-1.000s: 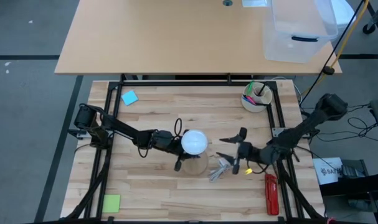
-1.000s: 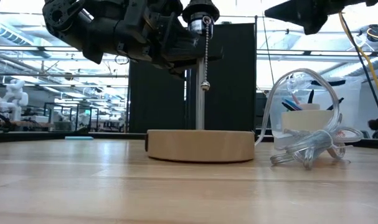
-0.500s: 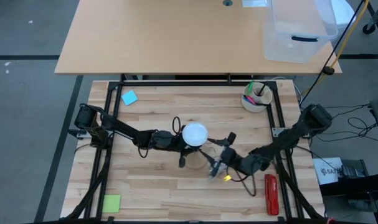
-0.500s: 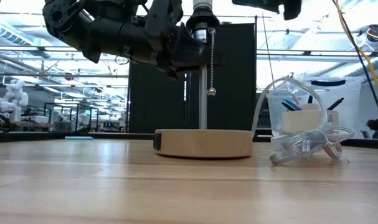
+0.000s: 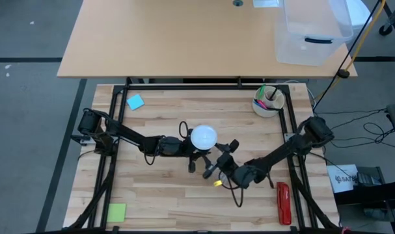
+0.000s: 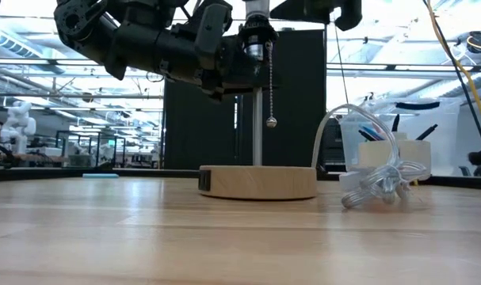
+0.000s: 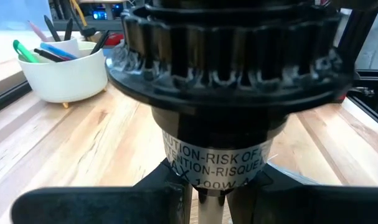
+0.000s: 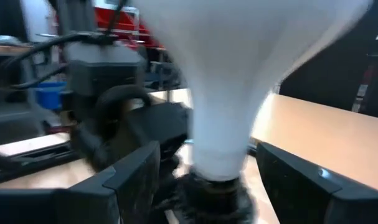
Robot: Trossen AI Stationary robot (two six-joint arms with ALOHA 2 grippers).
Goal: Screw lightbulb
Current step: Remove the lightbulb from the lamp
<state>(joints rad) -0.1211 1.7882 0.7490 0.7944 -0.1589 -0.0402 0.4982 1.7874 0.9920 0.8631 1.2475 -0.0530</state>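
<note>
Lightbulb point(image 5: 203, 137) seated upright in black socket point(image 7: 229, 93) | our left jaws clamp the socket neck | our right jaws stand open astride the bulb's neck | close squarely, twist gently, keep socket steady.

My left arm point(image 5: 129, 138) stretches from the table's left edge toward the middle, lying low and nearly straight. My left gripper point(image 5: 189, 151) is at its end, fingers point(image 7: 108, 202) drawn close together — clamped on something narrow between them. My right arm point(image 5: 285, 148) folds in from the right edge, elbow out, forearm angled back toward the centre. My right gripper point(image 5: 217, 159) stands spread wide, its fingers point(image 8: 129, 180) apart — holding nothing.
</note>
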